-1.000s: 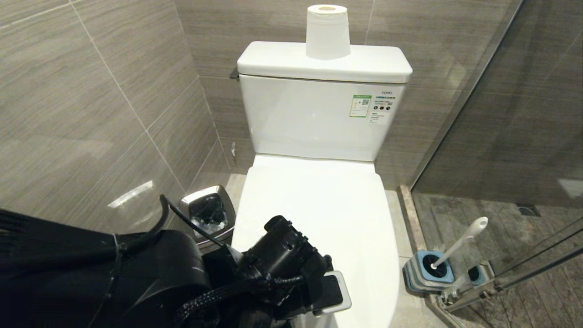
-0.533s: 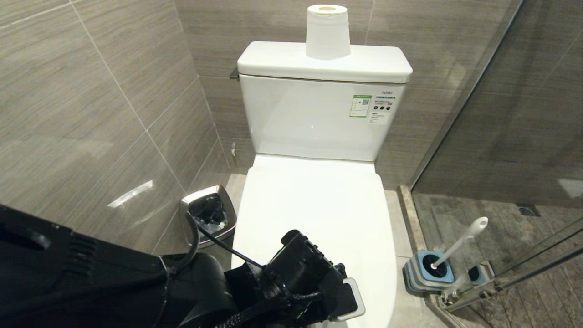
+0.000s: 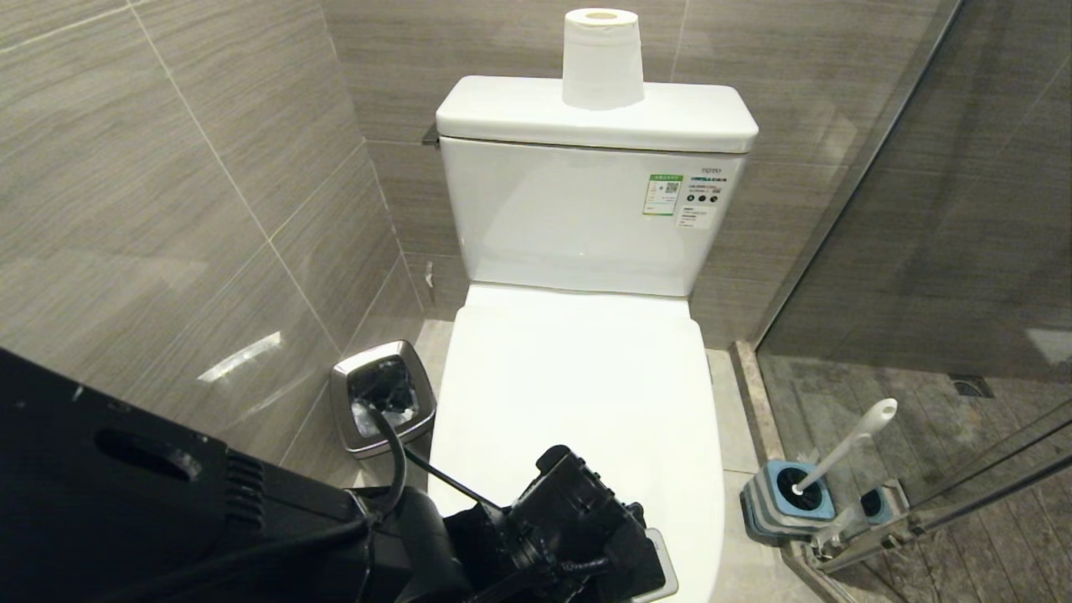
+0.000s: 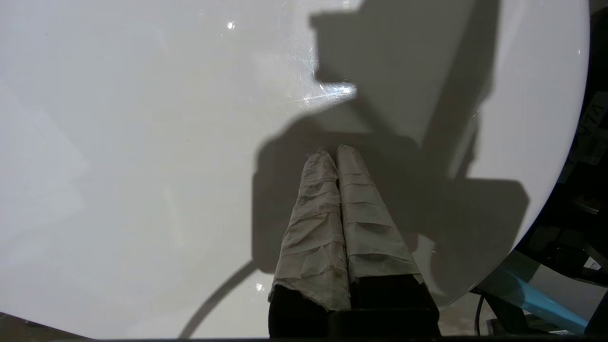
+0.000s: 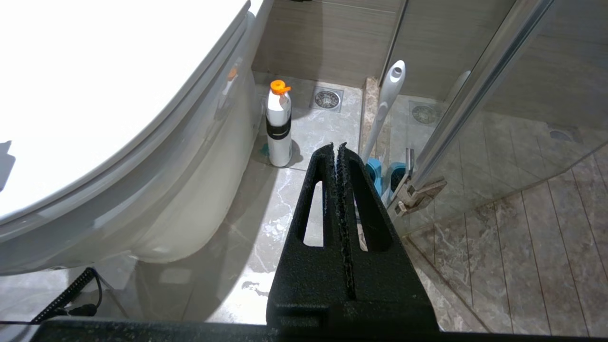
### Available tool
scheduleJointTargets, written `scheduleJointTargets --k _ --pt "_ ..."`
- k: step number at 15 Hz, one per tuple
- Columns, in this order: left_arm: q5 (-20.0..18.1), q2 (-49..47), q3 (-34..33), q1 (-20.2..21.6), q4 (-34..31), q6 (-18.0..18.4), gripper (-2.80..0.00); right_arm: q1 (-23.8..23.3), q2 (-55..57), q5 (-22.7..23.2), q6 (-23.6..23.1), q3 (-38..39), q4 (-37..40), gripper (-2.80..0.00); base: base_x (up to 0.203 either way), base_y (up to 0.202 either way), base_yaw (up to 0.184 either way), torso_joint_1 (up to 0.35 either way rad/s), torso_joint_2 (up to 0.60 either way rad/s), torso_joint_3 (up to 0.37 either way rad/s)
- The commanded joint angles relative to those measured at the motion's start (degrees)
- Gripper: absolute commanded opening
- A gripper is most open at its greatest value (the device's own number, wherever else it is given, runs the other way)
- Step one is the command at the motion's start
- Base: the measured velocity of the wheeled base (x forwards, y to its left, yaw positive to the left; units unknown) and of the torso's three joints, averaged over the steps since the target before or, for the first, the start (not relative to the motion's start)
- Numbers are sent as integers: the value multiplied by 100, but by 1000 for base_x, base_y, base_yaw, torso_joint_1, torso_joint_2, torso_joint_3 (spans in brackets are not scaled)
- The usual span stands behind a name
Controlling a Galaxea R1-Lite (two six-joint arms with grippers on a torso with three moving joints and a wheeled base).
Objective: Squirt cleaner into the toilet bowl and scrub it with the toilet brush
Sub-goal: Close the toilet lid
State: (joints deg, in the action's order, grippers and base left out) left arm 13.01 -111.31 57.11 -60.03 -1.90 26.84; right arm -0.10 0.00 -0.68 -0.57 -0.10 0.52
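Two grippers are pressed shut and hold nothing, and the white toilet lid (image 3: 578, 394) is down over the toilet bowl.

The left gripper (image 4: 331, 152), with pale cloth-wrapped fingers (image 4: 313, 213), hangs just above the near end of the shiny lid. The black right gripper (image 5: 336, 147) hangs low above the grey tile floor (image 5: 266, 218). Just past its tips, the toilet brush with the long white handle (image 5: 387, 107) stands in its square blue holder (image 3: 787, 494). A white bottle with an orange cap (image 5: 278, 126) stands near the toilet's side.
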Motion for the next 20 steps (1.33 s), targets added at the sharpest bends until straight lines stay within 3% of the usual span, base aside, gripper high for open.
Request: scheduleJointTargets --k 1,10,16,18,20 --pt "39 -13 10 0 6 5 -280 1 -8 -2 -4 8 0 -280 0 0 0 0 0 0" --pt "489 812 323 0 -56 -164 -280 1 -3 -2 -4 1 0 -280 0 0 0 0 0 0" --pt "651 1710 1802 310 -1142 -120 -280 1 -4 -2 -4 1 0 -280 0 0 0 0 0 0" --pt "631 1721 2587 631 -1420 -131 -280 1 -4 -2 -4 1 0 -280 0 0 0 0 0 0" --pt "588 1557 3395 1235 -1544 -170 -280 1 0 -2 -4 1 0 -280 0 0 0 0 0 0"
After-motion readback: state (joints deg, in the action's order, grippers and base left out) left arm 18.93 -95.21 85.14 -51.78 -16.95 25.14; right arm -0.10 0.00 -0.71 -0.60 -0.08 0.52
